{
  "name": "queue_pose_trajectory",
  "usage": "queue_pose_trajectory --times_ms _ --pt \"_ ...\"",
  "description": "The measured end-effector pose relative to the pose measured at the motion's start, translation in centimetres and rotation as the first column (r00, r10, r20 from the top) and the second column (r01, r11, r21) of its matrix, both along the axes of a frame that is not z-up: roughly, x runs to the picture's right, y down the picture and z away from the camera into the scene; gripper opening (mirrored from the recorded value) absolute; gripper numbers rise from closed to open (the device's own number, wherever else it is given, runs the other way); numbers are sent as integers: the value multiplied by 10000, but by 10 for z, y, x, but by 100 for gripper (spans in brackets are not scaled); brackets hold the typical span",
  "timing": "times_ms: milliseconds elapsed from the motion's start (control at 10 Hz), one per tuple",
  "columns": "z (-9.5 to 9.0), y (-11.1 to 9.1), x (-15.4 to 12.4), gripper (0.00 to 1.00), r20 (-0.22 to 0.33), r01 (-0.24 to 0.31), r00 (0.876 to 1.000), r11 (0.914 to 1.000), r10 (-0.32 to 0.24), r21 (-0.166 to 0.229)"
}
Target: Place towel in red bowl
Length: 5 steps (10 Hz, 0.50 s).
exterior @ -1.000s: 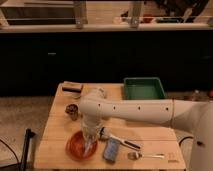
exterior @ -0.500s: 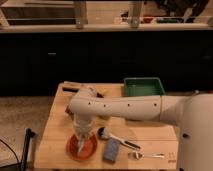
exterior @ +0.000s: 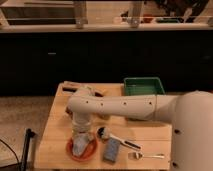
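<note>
The red bowl (exterior: 82, 150) sits on the wooden table (exterior: 145, 137) near its front left. A pale towel (exterior: 80, 146) lies bunched inside the bowl. My gripper (exterior: 81, 134) hangs straight down from the white arm (exterior: 125, 106), right above the bowl and at the top of the towel. The arm's wrist hides the fingers.
A green tray (exterior: 144, 86) stands at the back right. A black-handled spoon (exterior: 114, 137), a grey-blue sponge (exterior: 112, 150) and a metal spoon (exterior: 145, 156) lie right of the bowl. A dark object (exterior: 70, 89) lies at the back left. The table's left edge is close.
The arm has moved slightly left, and the gripper has opened, releasing the towel into the red bowl.
</note>
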<state>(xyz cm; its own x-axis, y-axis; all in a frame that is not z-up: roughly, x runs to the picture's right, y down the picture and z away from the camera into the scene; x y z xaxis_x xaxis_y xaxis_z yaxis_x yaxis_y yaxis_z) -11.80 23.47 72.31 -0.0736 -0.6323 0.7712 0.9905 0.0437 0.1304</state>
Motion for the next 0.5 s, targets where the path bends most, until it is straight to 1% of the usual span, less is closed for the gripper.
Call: queue_pose_trajectory --times_ms 300,500 --pt "6 2 5 80 1 -29 10000 10000 29 -26" --pt "7 -6 10 80 37 -172 9998 9996 171 235"
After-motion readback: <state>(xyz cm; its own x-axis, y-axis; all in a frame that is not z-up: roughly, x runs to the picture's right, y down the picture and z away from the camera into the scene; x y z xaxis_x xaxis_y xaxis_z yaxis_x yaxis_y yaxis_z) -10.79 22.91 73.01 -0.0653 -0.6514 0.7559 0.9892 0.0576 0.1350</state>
